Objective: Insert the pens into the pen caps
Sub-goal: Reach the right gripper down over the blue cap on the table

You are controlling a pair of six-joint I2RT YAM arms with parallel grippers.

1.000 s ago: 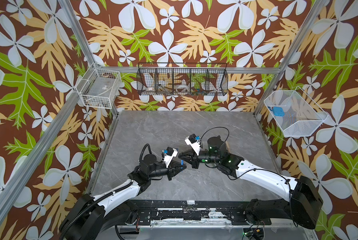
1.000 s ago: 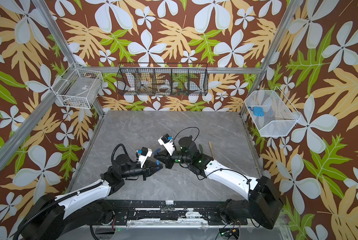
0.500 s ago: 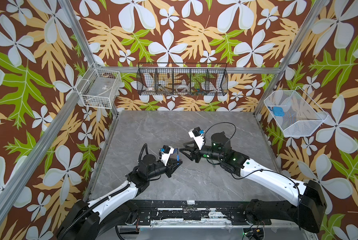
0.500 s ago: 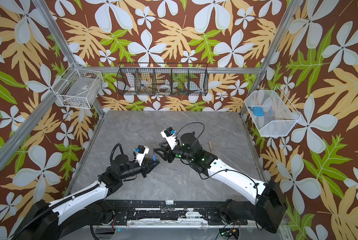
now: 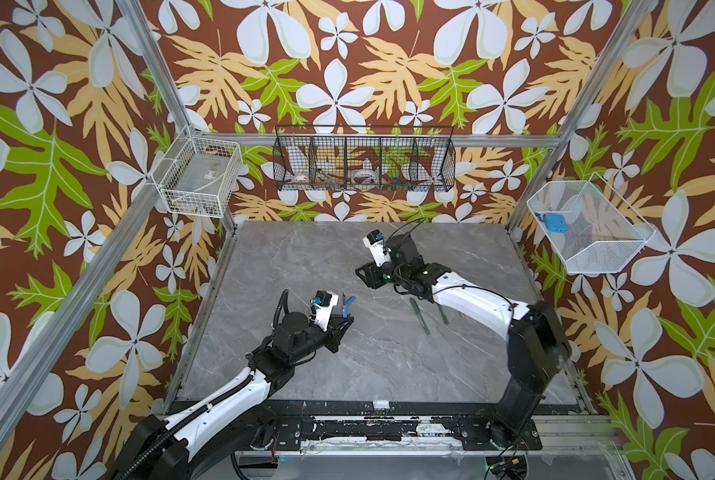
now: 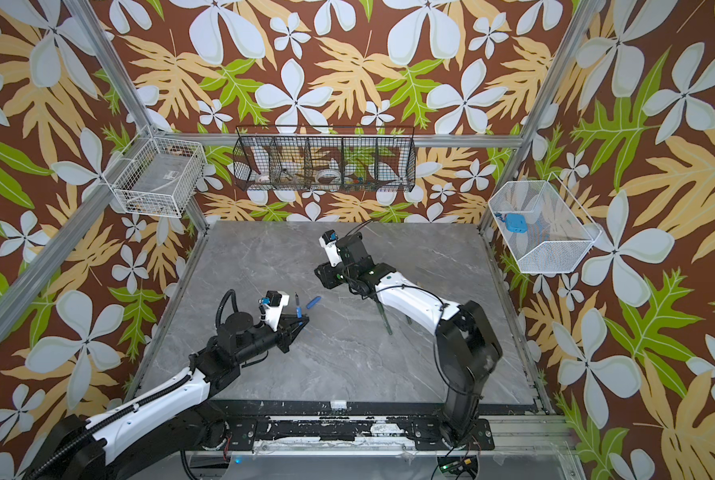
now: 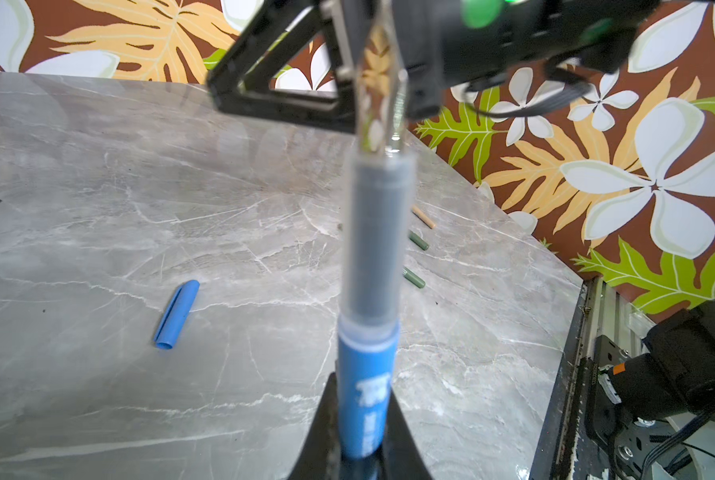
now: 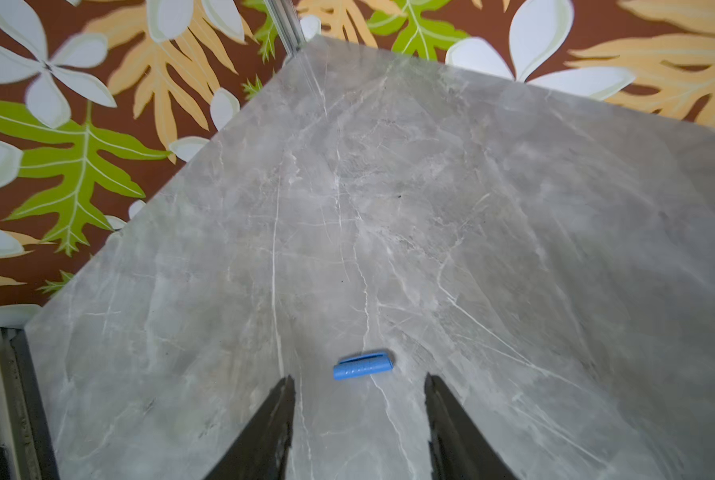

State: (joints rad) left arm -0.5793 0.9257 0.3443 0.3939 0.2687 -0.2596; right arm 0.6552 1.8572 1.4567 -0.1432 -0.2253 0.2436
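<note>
blue plastic cap (image 6: 313, 302), short and stubby, lies loose on the grey marble-patterned table (image 6: 347, 365). a second ago the two grippers met over the middle with the right one closed. since then the right gripper (image 5: 362, 275) has spread its jaws, empty, and drawn back toward the far wall, and the left arm has pulled back to its own side.

the left gripper (image 6: 302, 321) is pressed together on the barrel of the blue stick pen (image 6: 298, 306). the pen stands close to upright, long axis near vertical, dark tip on top and uncapped. the cap rests on its side just beside the pen, toward the right arm. its long axis runs diagonally across the table, and in the left wrist view its open end faces the camera.

two dark green pens (image 5: 420, 318) lie flat on the right side of the table, and the right arm's white forearm covers their far ends in the top right view. the end of a tan pen (image 7: 423, 216) shows beyond them. wire baskets (image 5: 364, 164) hang on the walls.
</note>
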